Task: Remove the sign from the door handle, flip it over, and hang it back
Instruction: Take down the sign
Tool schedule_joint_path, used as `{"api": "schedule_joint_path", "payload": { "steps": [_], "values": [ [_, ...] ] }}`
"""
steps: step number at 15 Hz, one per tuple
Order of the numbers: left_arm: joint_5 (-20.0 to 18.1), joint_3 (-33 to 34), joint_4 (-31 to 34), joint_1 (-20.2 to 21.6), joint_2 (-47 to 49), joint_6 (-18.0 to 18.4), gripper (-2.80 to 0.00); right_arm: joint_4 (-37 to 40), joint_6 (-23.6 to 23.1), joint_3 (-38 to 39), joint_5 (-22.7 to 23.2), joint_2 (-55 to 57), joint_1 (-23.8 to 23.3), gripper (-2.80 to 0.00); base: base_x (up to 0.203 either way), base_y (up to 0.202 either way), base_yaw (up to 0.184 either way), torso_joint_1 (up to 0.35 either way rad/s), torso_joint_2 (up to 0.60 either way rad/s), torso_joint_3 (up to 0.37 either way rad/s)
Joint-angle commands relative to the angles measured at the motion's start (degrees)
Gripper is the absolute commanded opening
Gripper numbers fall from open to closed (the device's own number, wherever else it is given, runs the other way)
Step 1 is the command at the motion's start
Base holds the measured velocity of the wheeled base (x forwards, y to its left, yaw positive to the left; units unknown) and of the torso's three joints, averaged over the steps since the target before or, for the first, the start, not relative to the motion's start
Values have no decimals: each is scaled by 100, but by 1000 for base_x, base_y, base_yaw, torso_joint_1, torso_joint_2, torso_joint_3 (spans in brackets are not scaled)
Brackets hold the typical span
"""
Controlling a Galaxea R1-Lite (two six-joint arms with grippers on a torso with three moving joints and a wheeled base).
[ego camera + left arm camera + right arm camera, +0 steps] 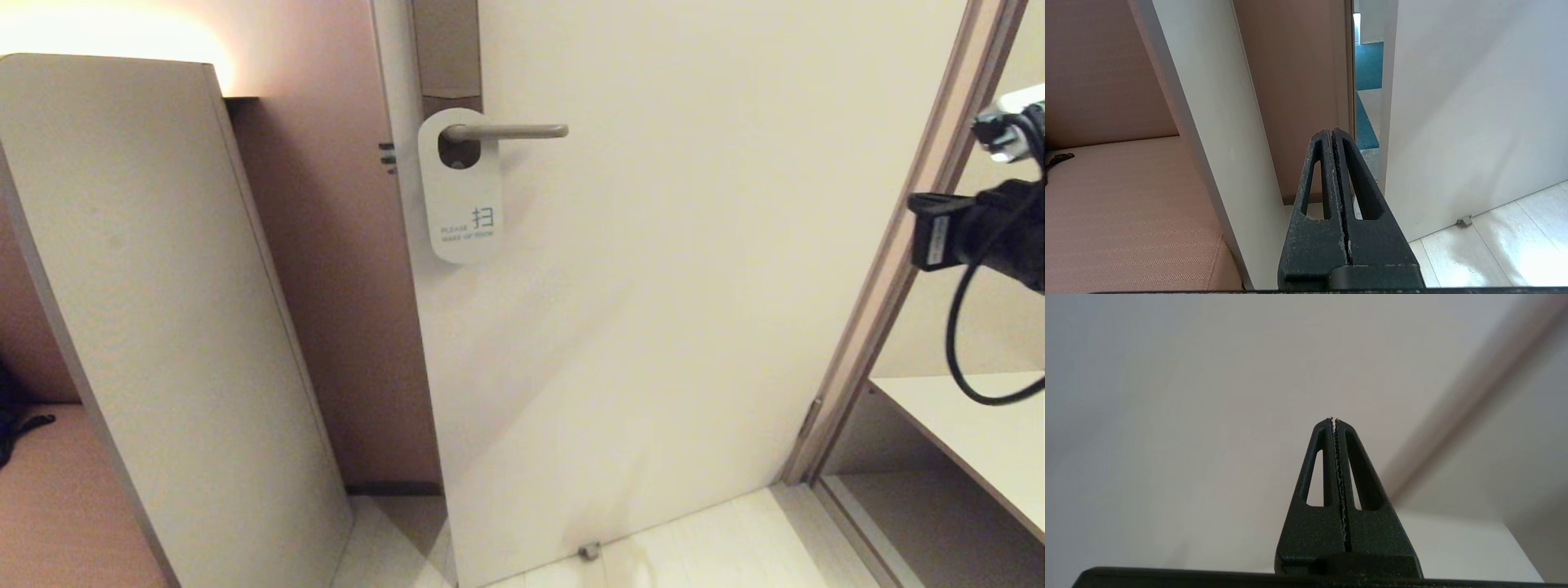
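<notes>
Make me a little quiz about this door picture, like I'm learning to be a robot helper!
1. True or false: the sign hangs on the door handle.
2. Which side of the sign faces us? A) white with "MAKE UP ROOM" B) blue with "DO NOT DISTURB" C) a blank side
3. Fill in: both the left pincer and the right pincer are ____ and hold nothing.

Key
1. True: the handle goes through the sign's hole.
2. A.
3. Shut. The right arm is at the right edge of the head view, far from the sign.
</notes>
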Motion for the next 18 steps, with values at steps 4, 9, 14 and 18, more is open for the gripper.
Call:
{"api": "schedule_joint_path", "payload": {
  "steps": [4,9,14,18],
  "values": [
    [-5,-1,2,2,2,5,-280,-25,98,1805,-1,-2197,-516,-280,0,0,0,0,0,0],
    [-1,2,2,3,6,5,-280,-7,128,3924,1,-4253,-411,-280,0,0,0,0,0,0],
    [-1,2,2,3,6,5,-280,252,135,5159,137,-5597,-243,-280,0,0,0,0,0,0],
    [0,2,2,10,-2,8,-280,1226,391,5338,843,-6644,-263,-280,0,0,0,0,0,0]
  ]
}}
